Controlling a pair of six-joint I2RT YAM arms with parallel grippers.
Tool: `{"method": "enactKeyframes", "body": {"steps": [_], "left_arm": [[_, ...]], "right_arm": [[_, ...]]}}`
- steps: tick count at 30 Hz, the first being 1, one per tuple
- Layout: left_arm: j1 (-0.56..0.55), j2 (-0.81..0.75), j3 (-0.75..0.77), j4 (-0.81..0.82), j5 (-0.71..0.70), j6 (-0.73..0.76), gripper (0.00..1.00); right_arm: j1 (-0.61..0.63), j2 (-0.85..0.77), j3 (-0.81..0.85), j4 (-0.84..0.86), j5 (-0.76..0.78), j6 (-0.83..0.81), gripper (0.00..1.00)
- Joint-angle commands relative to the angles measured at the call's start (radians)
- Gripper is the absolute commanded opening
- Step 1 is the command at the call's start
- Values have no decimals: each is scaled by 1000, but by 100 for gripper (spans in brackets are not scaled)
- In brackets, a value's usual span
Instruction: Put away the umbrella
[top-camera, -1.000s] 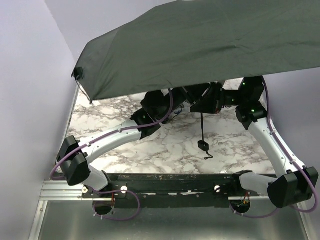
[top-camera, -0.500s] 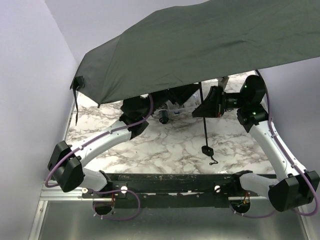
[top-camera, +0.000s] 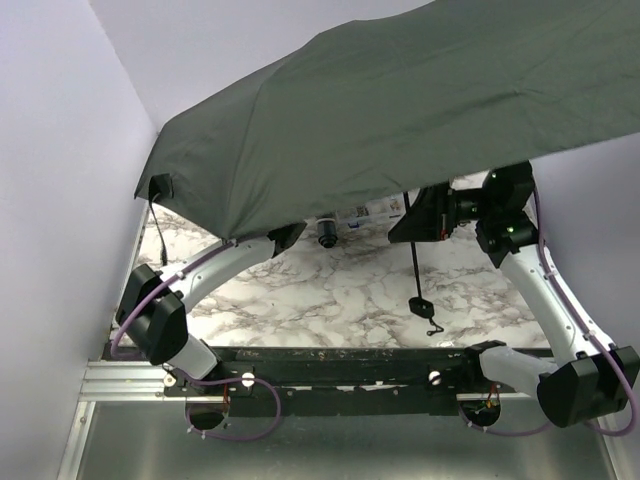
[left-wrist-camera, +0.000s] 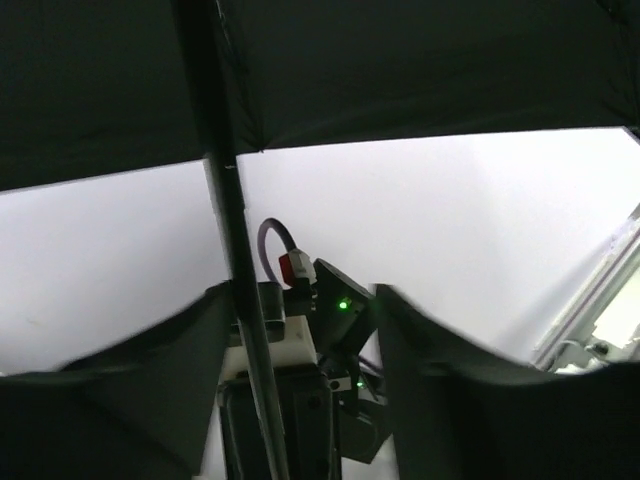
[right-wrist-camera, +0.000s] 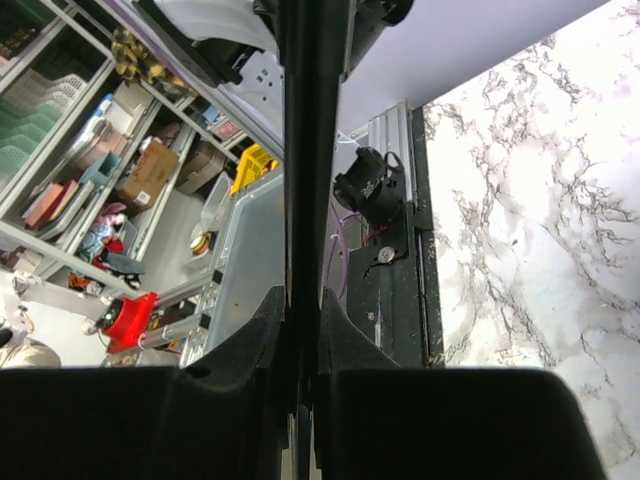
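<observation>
Overhead blocked by umbrella (top-camera: 400, 110) canopy; free passage beneath, above table (top-camera: 340, 300).

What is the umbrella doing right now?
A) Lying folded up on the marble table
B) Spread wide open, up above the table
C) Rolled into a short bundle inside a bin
B: the umbrella shows its dark canopy stretched wide across the top view, raised well clear of the marble table.

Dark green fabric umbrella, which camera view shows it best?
The top external view: the dark green fabric umbrella appears open, its top side spread wide. The left wrist view shows only its underside and thin black shaft. The right wrist view shows only the shaft, clamped in the right hand.
</observation>
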Motion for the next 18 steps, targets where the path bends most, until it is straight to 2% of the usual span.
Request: {"method": "enactKeyframes", "body": {"steps": [1, 7, 8, 11, 13, 14, 15, 16, 18], "left_arm": [[3, 58, 66, 32, 55, -36, 43], [6, 84, 83, 25, 73, -42, 39], [7, 83, 74, 31, 72, -42, 32], [13, 75, 56, 61, 73, -43, 0], [16, 58, 41, 69, 75, -36, 0], [16, 48, 38, 50, 75, -23, 0], [18, 29, 38, 11, 71, 1, 0], [18, 11, 44, -54, 61, 30, 0], [17, -31, 63, -200, 30, 99, 0]], "right_arm": [[-3, -31, -8, 64, -46, -37, 1], [-6, -27, -4, 31, -42, -73, 1], [-8, -26, -1, 20, -39, -83, 1], [-12, -19, 7, -3, -33, -109, 1], [-18, -13, 22, -42, -21, -145, 1], [-24, -11, 33, -82, -11, -178, 9], [-29, -5, 58, -143, 7, -240, 21], [-32, 4, 91, -282, 33, -327, 37], [-31, 40, 210, -616, 130, -632, 64]]}}
